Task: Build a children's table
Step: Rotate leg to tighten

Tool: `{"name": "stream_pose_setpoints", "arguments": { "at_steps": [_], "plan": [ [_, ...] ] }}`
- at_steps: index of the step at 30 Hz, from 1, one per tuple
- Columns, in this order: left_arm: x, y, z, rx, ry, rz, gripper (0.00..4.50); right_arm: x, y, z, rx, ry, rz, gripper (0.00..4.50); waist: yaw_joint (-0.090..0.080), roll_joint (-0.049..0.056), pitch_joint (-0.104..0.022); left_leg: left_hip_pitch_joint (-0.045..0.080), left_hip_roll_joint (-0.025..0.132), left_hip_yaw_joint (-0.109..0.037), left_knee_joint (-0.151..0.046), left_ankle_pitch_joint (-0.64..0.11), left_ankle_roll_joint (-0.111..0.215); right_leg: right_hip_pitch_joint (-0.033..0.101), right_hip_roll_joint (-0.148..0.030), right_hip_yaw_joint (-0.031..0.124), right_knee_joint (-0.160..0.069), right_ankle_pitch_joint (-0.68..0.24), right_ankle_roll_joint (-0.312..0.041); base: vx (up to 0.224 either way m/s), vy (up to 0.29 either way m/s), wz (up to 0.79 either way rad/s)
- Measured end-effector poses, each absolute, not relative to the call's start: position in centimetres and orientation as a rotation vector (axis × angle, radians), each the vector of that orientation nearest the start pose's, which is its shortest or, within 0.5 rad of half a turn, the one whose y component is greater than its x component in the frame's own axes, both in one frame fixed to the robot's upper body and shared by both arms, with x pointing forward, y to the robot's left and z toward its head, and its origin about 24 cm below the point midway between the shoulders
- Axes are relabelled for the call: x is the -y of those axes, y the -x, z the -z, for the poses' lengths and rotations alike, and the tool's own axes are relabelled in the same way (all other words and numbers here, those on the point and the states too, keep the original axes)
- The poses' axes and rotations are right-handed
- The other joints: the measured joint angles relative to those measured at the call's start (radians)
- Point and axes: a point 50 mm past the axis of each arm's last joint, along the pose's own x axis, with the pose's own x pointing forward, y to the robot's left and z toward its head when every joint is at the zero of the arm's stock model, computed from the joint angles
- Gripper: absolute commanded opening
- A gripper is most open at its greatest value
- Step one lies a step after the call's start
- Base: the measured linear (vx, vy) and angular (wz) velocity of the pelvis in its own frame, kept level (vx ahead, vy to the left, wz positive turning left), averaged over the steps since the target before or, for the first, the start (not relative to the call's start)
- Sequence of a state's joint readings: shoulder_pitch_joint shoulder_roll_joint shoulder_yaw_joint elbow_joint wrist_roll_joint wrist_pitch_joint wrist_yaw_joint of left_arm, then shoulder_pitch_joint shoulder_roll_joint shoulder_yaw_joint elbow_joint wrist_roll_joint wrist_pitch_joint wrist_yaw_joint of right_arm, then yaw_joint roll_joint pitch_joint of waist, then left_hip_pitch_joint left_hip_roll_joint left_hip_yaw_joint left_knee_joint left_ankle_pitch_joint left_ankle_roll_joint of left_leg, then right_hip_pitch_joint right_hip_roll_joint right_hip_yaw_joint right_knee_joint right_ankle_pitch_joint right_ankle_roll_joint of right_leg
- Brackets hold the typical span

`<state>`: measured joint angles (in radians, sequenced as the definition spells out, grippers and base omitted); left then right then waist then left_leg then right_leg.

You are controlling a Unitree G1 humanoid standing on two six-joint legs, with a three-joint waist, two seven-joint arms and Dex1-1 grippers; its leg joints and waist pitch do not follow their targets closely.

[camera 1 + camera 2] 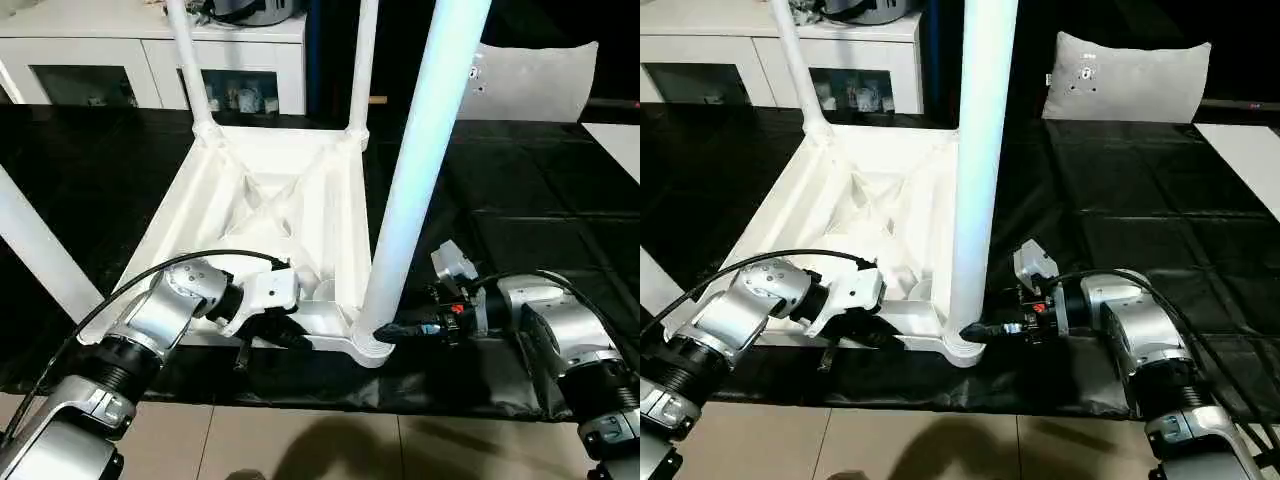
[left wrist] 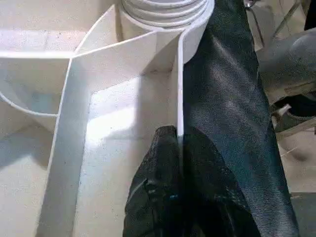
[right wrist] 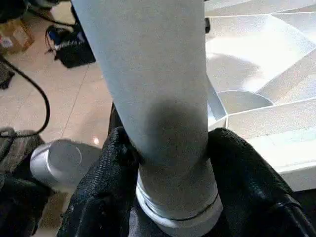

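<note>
We pinch tabletop (image 1: 300, 210) rim wall, left gripper (image 2: 170, 148) clenched | right gripper (image 3: 170, 143) fingers clasp near leg (image 1: 425, 170) base | leg upright in near-right corner socket, long axis vertical | right arm nearer

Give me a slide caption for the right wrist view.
Right gripper fingers closing around the base of a white leg seated in the upturned tabletop's corner socket.

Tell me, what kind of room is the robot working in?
Probably a room in a home, like a living room. There is a white cabinet with glass doors at the back, a grey cushion on the dark sheet, and a tiled floor at the front.
</note>
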<state>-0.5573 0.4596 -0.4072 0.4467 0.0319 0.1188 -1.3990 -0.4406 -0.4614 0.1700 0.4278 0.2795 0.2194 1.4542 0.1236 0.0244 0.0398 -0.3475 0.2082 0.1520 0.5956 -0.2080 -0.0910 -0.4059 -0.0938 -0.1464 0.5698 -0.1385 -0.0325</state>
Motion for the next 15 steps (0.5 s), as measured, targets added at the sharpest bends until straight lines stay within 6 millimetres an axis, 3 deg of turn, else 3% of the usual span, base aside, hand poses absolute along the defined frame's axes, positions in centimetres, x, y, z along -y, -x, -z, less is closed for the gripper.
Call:
{"name": "stream_pose_setpoints", "arguments": {
  "at_steps": [4,7,9,11,13,14,15],
  "plan": [
    [-13.7,-29.7,-5.3,-0.589,-0.465,1.477,0.00,15.6,-28.8,-5.6,-0.349,-0.001,-1.388,1.95,-0.014,0.000,0.000,0.004,0.000,0.001,0.001,0.002,-0.003,0.000,0.000,0.001,0.003,0.000,0.000,0.000,0.000,0.00],
    [-13.6,-30.2,-5.0,-0.610,-0.403,1.303,0.00,14.4,-30.0,-5.1,-0.327,-0.035,-1.172,1.94,-0.053,-0.002,0.001,0.011,0.000,0.002,0.003,0.003,-0.006,0.003,0.000,-0.001,0.004,0.000,0.000,0.000,0.000,0.00],
    [-12.5,-30.7,-4.7,-0.611,-0.346,1.164,0.00,13.6,-31.2,-5.0,-0.337,-0.057,-0.986,1.94,-0.089,-0.001,0.001,0.014,0.000,-0.001,0.004,0.003,-0.006,0.008,0.000,-0.010,-0.005,0.000,0.000,0.000,0.000,0.00],
    [-11.3,-30.9,-4.6,-0.607,-0.308,1.088,0.00,13.1,-32.2,-5.1,-0.348,-0.068,-0.862,1.94,-0.121,0.005,0.002,0.014,0.004,-0.013,0.005,0.003,-0.006,0.018,-0.001,-0.038,-0.031,0.000,0.001,0.000,0.000,0.00],
    [-10.4,-31.0,-4.4,-0.606,-0.269,1.024,0.00,12.5,-32.6,-4.9,-0.346,-0.092,-0.768,1.94,-0.140,0.013,0.006,0.015,0.020,-0.024,0.003,0.003,-0.006,0.036,0.000,-0.065,-0.056,0.000,0.001,0.000,0.000,0.00],
    [-10.1,-31.1,-4.3,-0.602,-0.261,0.992,0.00,12.1,-32.8,-4.9,-0.341,-0.090,-0.728,2.49,-0.145,0.016,0.008,0.017,0.024,-0.026,0.003,0.001,-0.008,0.038,0.001,-0.058,-0.036,-0.006,0.004,0.000,0.000,0.00],
    [-9.8,-31.2,-4.2,-0.598,-0.260,0.970,0.00,12.0,-32.9,-4.7,-0.335,-0.090,-0.699,2.49,-0.145,0.011,0.011,0.024,0.017,-0.024,0.004,0.000,-0.010,0.035,0.000,-0.041,-0.017,-0.013,0.004,0.000,0.000,0.00]
  ]
}}
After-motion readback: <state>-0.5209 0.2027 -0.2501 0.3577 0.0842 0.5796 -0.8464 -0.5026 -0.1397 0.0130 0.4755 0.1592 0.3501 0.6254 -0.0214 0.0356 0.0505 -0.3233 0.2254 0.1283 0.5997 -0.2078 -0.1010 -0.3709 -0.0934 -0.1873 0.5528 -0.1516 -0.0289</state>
